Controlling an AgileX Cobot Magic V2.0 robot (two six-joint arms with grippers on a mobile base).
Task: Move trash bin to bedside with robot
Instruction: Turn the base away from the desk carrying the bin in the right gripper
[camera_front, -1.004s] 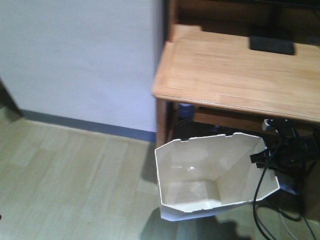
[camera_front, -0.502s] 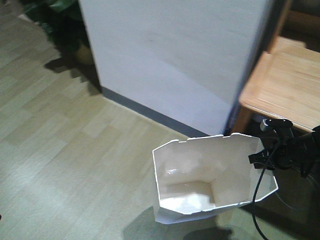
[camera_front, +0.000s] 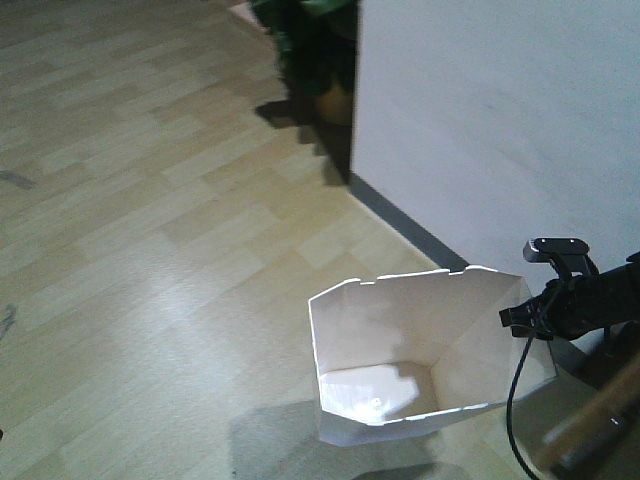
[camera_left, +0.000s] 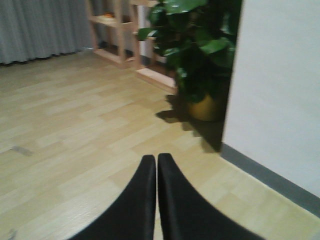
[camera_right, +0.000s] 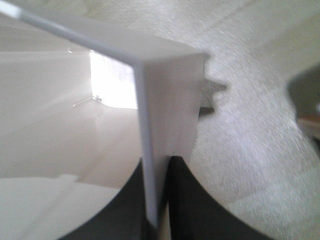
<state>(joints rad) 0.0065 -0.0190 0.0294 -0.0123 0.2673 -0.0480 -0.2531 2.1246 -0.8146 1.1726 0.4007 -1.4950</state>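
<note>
The white trash bin (camera_front: 420, 350) hangs just above the wooden floor, its cream inside open to the front view. My right gripper (camera_front: 522, 322) is shut on the bin's right rim, with a black cable trailing below it. In the right wrist view the two black fingers of the right gripper (camera_right: 157, 161) clamp the thin white wall of the trash bin (camera_right: 165, 90), one inside and one outside. My left gripper (camera_left: 156, 158) is shut with nothing in it and points at bare floor. The bedside is out of view.
A white wall (camera_front: 500, 130) with a grey skirting runs close behind the bin. A leafy potted plant (camera_left: 200, 55) stands at the wall's corner, with wooden shelves (camera_left: 120, 30) and a grey curtain (camera_left: 40, 30) beyond. A blurred wooden edge (camera_front: 590, 430) shows at lower right.
The whole view has swung left: the wooden desk has slid out to the right and the plant and open floor have come in. The bin stays held in the right gripper.
</note>
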